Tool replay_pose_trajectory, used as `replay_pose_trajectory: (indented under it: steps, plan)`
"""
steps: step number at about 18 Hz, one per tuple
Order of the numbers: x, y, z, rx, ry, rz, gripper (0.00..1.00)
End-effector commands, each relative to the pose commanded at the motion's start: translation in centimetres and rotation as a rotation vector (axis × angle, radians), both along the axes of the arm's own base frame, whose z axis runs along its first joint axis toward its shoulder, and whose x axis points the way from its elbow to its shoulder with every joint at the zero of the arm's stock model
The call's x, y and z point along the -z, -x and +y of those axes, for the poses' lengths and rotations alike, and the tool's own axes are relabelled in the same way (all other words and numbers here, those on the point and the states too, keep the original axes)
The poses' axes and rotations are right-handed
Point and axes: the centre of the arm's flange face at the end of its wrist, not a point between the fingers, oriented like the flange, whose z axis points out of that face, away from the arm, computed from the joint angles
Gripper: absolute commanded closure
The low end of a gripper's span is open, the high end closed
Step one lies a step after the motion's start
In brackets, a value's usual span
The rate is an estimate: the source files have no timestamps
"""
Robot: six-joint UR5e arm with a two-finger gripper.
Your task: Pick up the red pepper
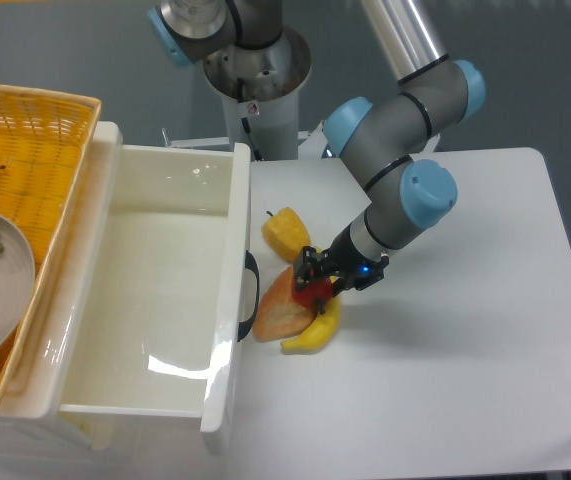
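The red pepper (312, 293) is small and glossy and lies among other toy food on the white table, on top of the orange-pink wedge (279, 308) and the banana (315, 331). My gripper (316, 281) comes down on it from the upper right. Its black fingers sit on either side of the pepper and partly hide it. The jaws look closed against the pepper, which still rests on the wedge and banana.
A yellow pepper (285, 231) lies just up and left of the gripper. A white open drawer (227, 300) with a black handle stands to the left. Further left is a yellow basket (35, 140) and a grey plate (5, 290) with fruit.
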Motion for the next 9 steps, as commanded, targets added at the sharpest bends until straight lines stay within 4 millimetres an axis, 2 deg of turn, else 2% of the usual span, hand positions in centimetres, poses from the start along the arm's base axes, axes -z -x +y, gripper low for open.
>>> replay_pose_trajectory:
  steps: [3, 5, 9]
  plan:
    - [-1.1, 1.0, -0.9, -0.021, -0.007, 0.014, 1.00]
    - [-2.5, 1.3, -1.2, -0.025, -0.014, 0.040, 1.00]
    - [-4.9, 3.4, -1.7, -0.024, -0.023, 0.105, 1.00]
